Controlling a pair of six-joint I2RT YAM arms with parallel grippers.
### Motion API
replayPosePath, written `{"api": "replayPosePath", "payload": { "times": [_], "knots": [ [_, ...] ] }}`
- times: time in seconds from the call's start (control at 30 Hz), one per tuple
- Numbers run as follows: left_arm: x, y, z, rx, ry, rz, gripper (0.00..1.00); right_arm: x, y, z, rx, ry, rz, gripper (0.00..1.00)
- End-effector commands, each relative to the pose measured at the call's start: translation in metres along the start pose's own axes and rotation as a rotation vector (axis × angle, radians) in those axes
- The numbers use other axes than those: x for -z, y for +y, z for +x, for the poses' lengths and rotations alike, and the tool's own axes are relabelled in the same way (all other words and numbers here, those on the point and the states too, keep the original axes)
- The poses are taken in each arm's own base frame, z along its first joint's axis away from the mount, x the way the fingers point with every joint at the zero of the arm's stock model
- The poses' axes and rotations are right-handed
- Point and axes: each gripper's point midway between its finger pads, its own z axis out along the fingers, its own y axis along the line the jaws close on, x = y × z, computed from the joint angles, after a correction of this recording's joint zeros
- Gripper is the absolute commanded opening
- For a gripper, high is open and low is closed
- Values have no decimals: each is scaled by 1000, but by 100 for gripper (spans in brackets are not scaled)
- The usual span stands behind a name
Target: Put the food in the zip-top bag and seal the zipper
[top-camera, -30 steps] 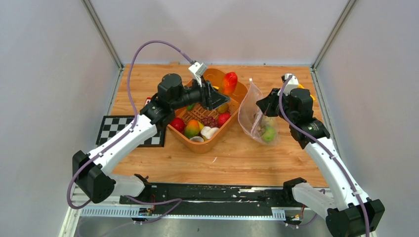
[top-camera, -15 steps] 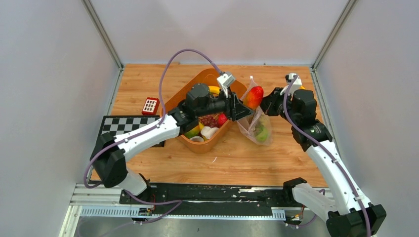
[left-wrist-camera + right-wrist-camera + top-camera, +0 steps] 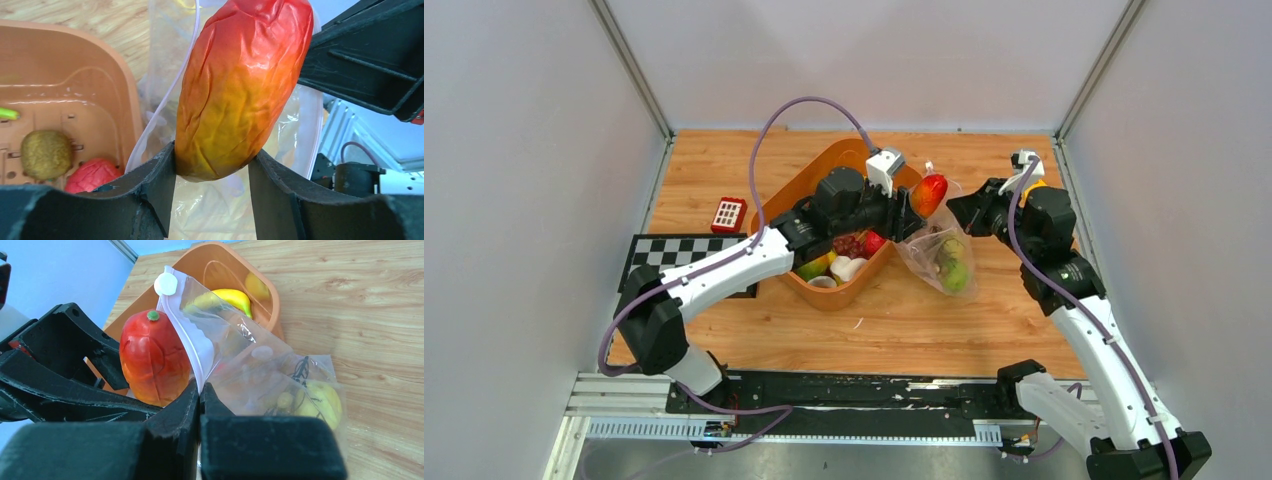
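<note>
- Left end effector pinching the mango, which sits right at the zip-top bag mouth.
- Right end effector pressed together on the bag's zipper edge, holding it up.
- Green apple is inside the bag.
- Orange basket just beside the bag holds a banana and kiwi.
- All of it on the wooden worktop.

A: Any room at the zip-top bag mouth?
B: Tight. The mango in the left hand is filling the gap between the basket wall and the right hand, which is pinching the bag's rim.
A: Elsewhere?
B: Bare tabletop in front of both is leaving a passage.
</note>
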Motion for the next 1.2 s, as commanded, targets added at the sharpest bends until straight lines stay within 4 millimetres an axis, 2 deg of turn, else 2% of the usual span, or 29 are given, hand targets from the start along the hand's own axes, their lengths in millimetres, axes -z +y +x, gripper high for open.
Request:
{"api": "replayPosePath", "payload": {
  "times": [0.0, 0.27, 0.37, 0.53, 0.63, 0.87, 1.0, 1.17],
  "knots": [
    [5, 2, -15, -51, 6, -50, 59, 3, 5, -16, -12, -68, -8, 0],
    [13, 4, -19, -126, 78, -92, 79, 14, -1, -30, -24, -154, 43, 0],
    [20, 2, -24, -151, 90, -97, 80, 16, -4, -32, -27, -166, 58, 0],
    [37, -8, -42, -162, 17, -74, 84, 16, -8, -31, -32, -172, 76, 0],
    [45, -6, -48, -170, -12, -98, 86, 17, -9, -30, -32, -175, 84, 0],
    [62, 17, -50, -183, -48, -232, 90, 21, -13, -28, -21, -181, 100, 0],
    [69, 28, -49, -198, -56, -289, 98, 20, -14, -27, -15, -175, 102, 0],
    [73, 63, -38, -213, 2, -404, 100, 19, -13, -25, -13, -165, 97, 0]
  ]
}}
